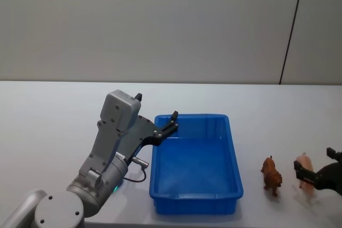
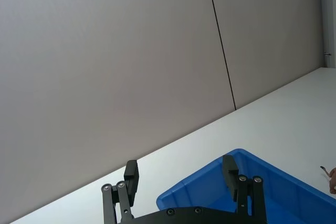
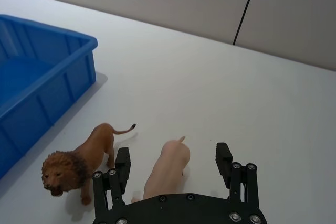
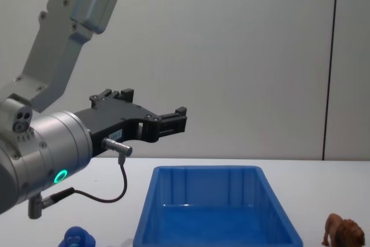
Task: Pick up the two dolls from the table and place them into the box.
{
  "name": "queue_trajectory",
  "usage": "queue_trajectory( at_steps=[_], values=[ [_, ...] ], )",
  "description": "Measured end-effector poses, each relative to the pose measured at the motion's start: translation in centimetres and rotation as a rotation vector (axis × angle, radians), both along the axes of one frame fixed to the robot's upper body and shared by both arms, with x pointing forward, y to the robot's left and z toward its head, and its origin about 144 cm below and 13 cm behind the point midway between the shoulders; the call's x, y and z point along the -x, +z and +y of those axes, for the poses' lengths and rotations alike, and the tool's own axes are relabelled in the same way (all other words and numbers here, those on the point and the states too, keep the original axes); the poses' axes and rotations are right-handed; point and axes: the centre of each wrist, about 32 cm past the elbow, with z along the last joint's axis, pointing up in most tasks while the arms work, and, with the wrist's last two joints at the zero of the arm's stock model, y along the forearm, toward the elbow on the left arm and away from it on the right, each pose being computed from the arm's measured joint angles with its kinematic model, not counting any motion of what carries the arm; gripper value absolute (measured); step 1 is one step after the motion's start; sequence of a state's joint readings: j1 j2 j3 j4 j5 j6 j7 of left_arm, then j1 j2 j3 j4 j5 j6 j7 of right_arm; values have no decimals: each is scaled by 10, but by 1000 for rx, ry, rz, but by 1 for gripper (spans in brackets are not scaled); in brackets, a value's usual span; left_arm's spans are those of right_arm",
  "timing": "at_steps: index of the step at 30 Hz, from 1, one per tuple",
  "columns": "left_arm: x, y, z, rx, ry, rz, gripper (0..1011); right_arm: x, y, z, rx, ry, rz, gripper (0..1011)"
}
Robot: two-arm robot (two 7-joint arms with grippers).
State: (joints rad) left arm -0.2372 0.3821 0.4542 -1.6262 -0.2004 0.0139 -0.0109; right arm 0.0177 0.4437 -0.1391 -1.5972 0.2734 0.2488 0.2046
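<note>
The right gripper [image 3: 173,155] is low over the flat white counter [image 1: 53,121], at about 4 o'clock in the head view. Its two black fingers are spread wide on either side of a pale pink four-legged toy animal [image 3: 168,169]. The wrist view shows a gap between each finger and the toy's body. A brown maned toy lion [image 3: 84,158] stands just beside the pink animal, between it and a bright blue rectangular plastic bin [image 1: 233,148]. Both toys are at the bin's 4 o'clock, outside it.

The left gripper [image 2: 180,167] reaches forward from a bent grey arm, its fingers also spread wide and holding nothing. In the head view it is at the bin's 11 o'clock corner. The chest view shows it held well above the rim. The chest view also shows a rounded bright blue toy figure [image 4: 75,238] on the counter at the bin's 8 o'clock, beneath the left arm.
</note>
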Motion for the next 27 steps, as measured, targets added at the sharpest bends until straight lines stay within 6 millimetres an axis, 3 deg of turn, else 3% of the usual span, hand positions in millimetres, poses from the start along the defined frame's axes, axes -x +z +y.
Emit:
queue_trajectory(
  at_steps=[23, 27],
  values=[
    [0, 0, 0, 0, 0, 0, 1001, 3, -13, 13, 32, -21, 118, 999],
    [0, 0, 0, 0, 0, 0, 1002, 2, -13, 16, 33, -33, 128, 929]
  ],
)
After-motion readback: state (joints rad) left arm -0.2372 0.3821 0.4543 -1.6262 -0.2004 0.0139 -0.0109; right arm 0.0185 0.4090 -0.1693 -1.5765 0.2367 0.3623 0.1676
